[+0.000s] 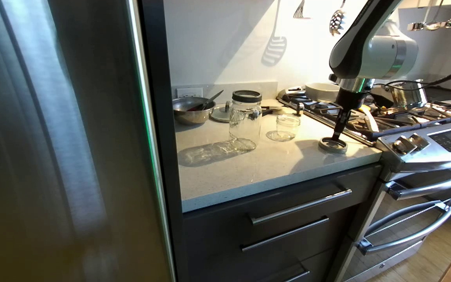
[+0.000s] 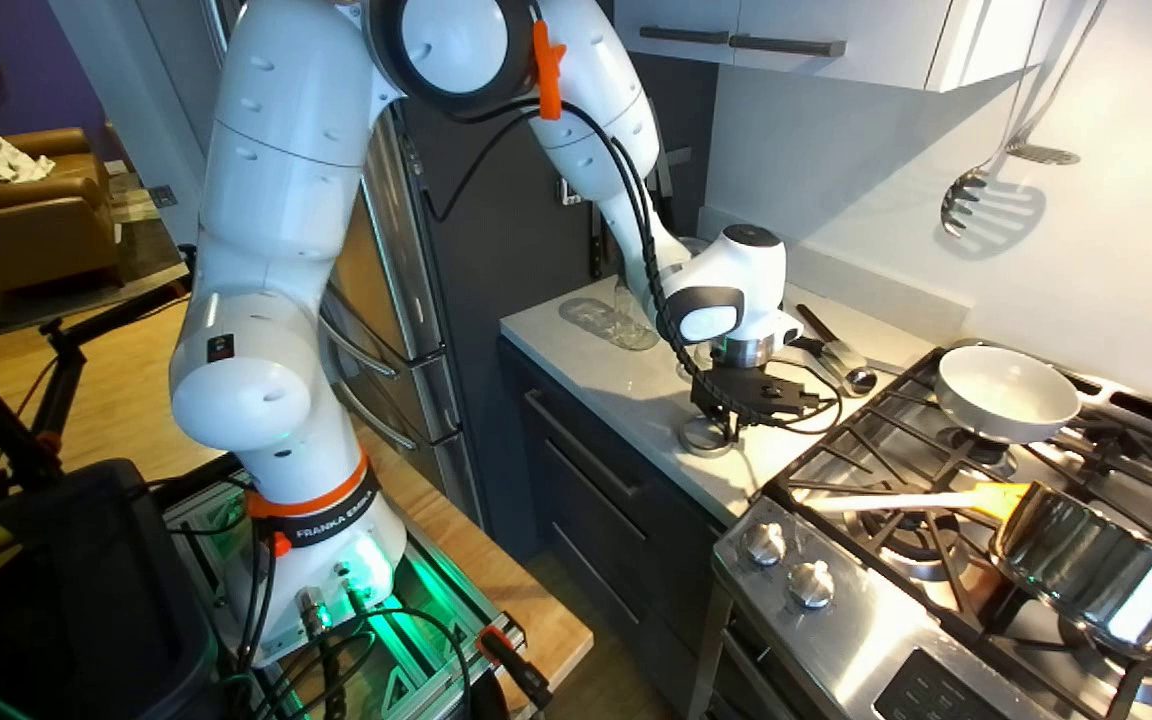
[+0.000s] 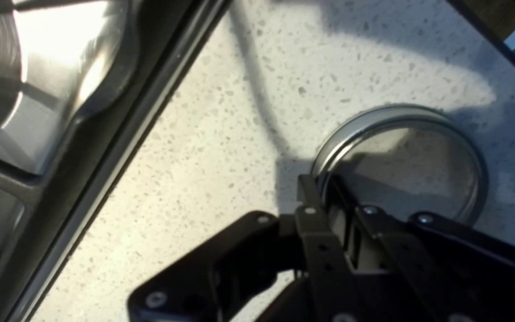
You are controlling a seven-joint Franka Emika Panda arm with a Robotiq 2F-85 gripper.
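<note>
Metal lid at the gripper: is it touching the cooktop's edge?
Apart: the wrist view plainly shows a strip of speckled counter between the metal lid and the cooktop's edge.

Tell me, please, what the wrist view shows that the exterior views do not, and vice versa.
Only the wrist view clearly shows the fingers straddling the rim of the jar lid. Only the exterior views show the tall glass jar, white pan and metal pot, visible in both. All share the hand, jar lid, countertop and gas stovetop.
</note>
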